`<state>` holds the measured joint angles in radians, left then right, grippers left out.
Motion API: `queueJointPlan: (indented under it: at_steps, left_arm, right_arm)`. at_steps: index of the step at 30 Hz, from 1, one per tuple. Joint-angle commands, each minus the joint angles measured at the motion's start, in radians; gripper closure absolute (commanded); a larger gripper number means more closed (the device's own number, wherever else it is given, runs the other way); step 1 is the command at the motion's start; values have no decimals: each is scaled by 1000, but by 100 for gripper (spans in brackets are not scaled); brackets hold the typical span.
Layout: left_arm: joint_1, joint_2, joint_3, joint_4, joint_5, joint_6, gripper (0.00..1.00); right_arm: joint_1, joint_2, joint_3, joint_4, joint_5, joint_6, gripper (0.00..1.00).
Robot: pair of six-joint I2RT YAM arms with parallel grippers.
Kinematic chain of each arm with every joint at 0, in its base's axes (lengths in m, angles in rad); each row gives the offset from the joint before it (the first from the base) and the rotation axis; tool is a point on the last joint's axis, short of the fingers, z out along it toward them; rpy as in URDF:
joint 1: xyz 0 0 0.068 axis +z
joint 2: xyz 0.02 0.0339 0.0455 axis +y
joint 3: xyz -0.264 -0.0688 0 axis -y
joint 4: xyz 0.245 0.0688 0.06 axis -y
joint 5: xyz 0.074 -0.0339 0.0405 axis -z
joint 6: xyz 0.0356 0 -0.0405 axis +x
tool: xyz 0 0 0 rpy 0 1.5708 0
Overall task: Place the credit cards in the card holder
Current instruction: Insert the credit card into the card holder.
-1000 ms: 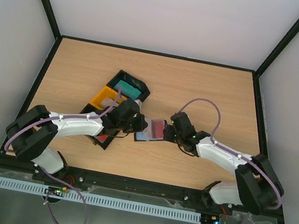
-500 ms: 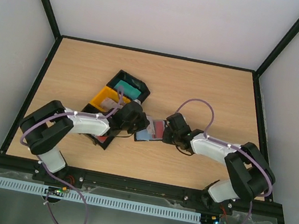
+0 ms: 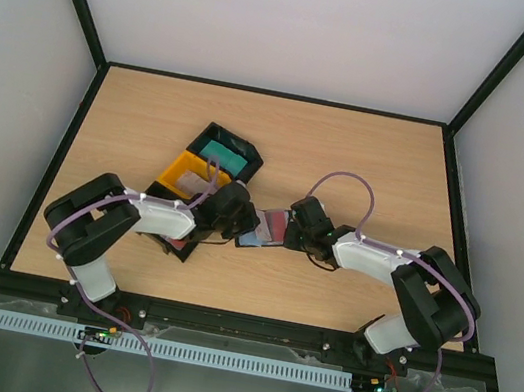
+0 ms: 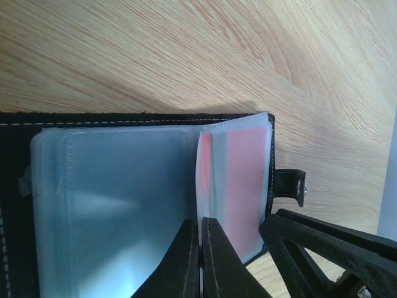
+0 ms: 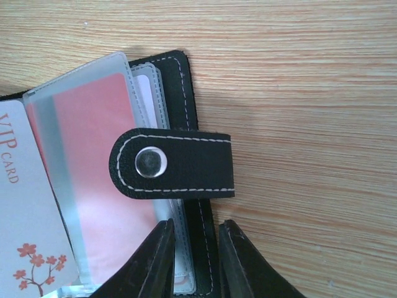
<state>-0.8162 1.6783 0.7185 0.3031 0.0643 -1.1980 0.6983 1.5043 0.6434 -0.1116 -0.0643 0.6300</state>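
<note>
The card holder (image 5: 178, 87) is black with white stitching; its strap (image 5: 186, 164) has a silver snap (image 5: 151, 164). Frosted clear sleeves (image 4: 111, 211) show 1 red card (image 5: 93, 167). A white card (image 5: 22, 211) bears red lettering and red blossoms. The bench (image 5: 310, 93) is pale wood grain. A yellow tray (image 3: 185, 172) sits by teal cards (image 3: 224, 156).

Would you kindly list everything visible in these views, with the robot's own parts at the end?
table: one, light wood, under everything
black tray: one, black, left of centre
teal cards: stack, count unclear, teal, in the black tray
yellow tray: one, yellow, against the black tray's near side
third tray: one, black, mostly hidden under the left arm
holder: one, black, open at centre between the claws
sleeves: several, clear, inside the holder
red card: one, red, in a sleeve
VIP card: one, white with red blossoms, beside the red card
strap: one, black with metal snap, over the sleeves
arms: two, white and black
left claw: black, shut on the VIP card
right claw: black, astride the holder's strap edge, grip unclear
</note>
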Motion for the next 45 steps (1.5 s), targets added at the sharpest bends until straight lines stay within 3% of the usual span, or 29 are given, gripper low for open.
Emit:
queueJointPlan:
  at_steps: [1, 11, 30, 36, 45]
  left_arm:
    - [-10, 31, -12, 24, 11, -8, 97]
    - [-28, 79, -25, 38, 6, -49, 98]
    - [-54, 102, -52, 52, -17, 67, 94]
    - [-53, 105, -41, 52, 25, 118, 80]
    - [-63, 22, -23, -58, 51, 147, 51]
  right_arm:
    - [-3, 32, -1, -22, 19, 1, 79]
    - [-4, 33, -9, -16, 15, 29, 80]
    - [-4, 32, -22, -4, 8, 34, 80]
    - [-3, 31, -25, -2, 6, 35, 80]
    - [-4, 30, -26, -1, -28, 29, 80]
